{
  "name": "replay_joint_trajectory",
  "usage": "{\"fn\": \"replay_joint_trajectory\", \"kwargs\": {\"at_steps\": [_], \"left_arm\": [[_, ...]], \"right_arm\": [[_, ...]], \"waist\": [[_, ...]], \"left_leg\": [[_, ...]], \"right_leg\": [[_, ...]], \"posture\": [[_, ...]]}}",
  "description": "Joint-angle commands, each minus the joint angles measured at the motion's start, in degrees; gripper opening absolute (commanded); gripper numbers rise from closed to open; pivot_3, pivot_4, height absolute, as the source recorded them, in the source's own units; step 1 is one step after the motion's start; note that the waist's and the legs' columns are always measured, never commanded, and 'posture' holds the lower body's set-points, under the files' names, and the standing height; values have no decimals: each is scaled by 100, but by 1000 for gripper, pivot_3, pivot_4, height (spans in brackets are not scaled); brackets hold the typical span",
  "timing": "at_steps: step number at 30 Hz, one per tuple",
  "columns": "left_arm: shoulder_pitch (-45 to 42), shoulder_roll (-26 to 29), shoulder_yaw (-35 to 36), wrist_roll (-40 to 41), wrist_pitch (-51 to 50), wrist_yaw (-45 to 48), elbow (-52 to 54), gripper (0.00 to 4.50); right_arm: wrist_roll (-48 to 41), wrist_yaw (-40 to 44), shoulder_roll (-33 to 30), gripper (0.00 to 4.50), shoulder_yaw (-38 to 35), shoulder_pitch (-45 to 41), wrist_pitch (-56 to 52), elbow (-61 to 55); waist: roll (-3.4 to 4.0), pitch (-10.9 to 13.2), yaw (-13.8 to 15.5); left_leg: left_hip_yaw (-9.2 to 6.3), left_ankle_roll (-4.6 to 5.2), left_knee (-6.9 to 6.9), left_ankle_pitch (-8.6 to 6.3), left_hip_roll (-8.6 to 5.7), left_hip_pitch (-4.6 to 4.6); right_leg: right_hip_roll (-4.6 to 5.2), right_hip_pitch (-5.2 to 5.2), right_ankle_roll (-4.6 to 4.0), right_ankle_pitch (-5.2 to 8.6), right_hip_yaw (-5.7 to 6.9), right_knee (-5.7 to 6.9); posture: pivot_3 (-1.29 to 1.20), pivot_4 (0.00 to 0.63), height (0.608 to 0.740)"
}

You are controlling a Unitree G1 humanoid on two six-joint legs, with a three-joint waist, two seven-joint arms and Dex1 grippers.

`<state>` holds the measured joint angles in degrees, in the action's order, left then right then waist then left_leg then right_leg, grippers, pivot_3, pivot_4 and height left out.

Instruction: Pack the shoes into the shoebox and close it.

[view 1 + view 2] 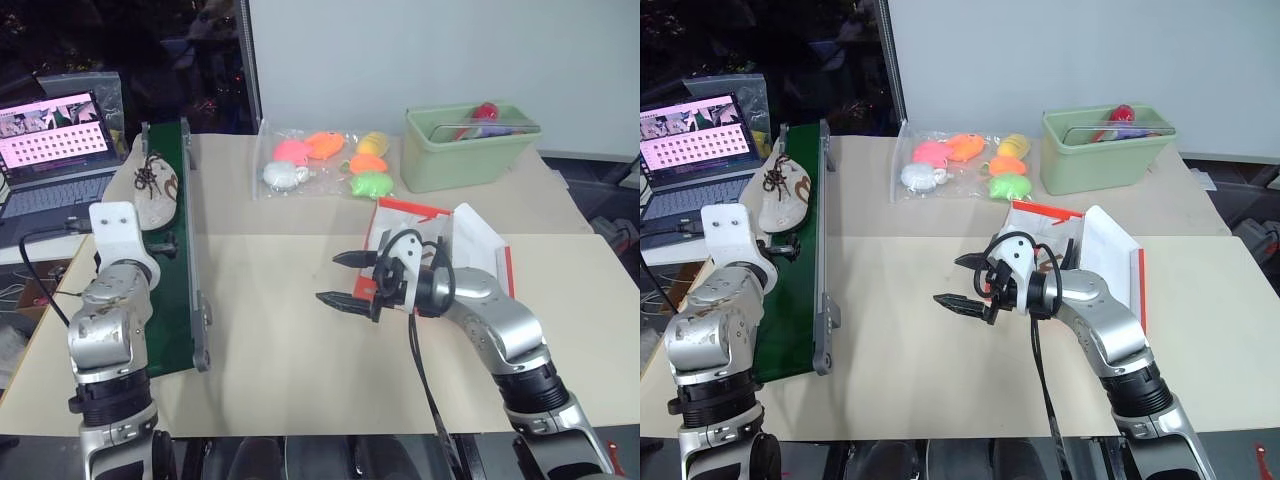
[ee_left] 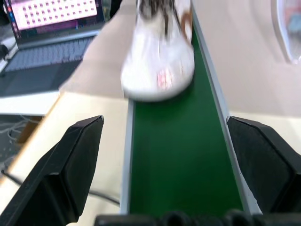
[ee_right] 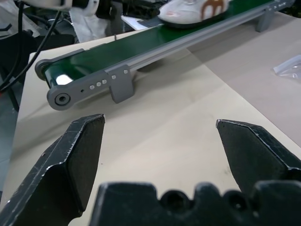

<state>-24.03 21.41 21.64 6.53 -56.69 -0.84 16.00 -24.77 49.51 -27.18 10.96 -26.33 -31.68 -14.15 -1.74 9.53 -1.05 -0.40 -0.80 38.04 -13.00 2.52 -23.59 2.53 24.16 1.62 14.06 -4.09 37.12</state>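
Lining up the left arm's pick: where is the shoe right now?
The shoe lies on the green conveyor belt at the table's left, near the laptop, ahead of the open left gripper.

A long green conveyor belt with grey metal side rails [image 1: 185, 250] crosses the beige tabletop [image 1: 280, 340]. Beyond its far side sits an open laptop [image 1: 55, 150]. Well apart lie bright toys in clear plastic [image 1: 325, 160], then a pale green plastic bin [image 1: 465, 150].

place: lab | cues: conveyor belt [image 1: 178, 250], laptop [image 1: 55, 150], cables on test table [image 1: 300, 340]
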Motion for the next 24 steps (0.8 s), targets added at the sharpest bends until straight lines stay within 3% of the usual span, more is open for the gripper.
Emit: {"fn": "replay_joint_trajectory", "kwargs": {"at_steps": [1, 11, 23, 24], "left_arm": [[-10, -12, 107, 39, -47, 0, -10, 4500], [2, -37, 132, 27, -64, -64, -160, 4500], [333, -729, 407, 368, -887, -98, -73, 4500], [330, -767, 418, 377, -891, -104, -34, 3971]], "right_arm": [[-41, -98, 75, 4456, -55, -39, -30, -252], [-122, -195, 81, 4456, -102, 76, -147, -430], [-208, -242, 69, 4456, -173, 40, -267, -521], [-211, -247, 75, 4500, -183, 19, -274, -511]], "waist": [[0, 0, 0], [0, 0, 9], [19, -12, 19], [20, -12, 22]], "left_leg": [[0, 0, 0, 0, 1, 0], [0, 0, 0, 0, 0, 0], [1, 0, 0, 0, -3, 45], [2, 0, 0, 0, -3, 54]], "right_leg": [[-1, 0, 0, 0, 0, 1], [0, 0, -1, 0, 0, 2], [1, -39, 0, 0, -3, 8], [1, -50, 0, 0, -3, 7]], "posture": [[0, 150, 729], [0, 150, 729], [0, 150, 729], [0, 150, 729]]}}
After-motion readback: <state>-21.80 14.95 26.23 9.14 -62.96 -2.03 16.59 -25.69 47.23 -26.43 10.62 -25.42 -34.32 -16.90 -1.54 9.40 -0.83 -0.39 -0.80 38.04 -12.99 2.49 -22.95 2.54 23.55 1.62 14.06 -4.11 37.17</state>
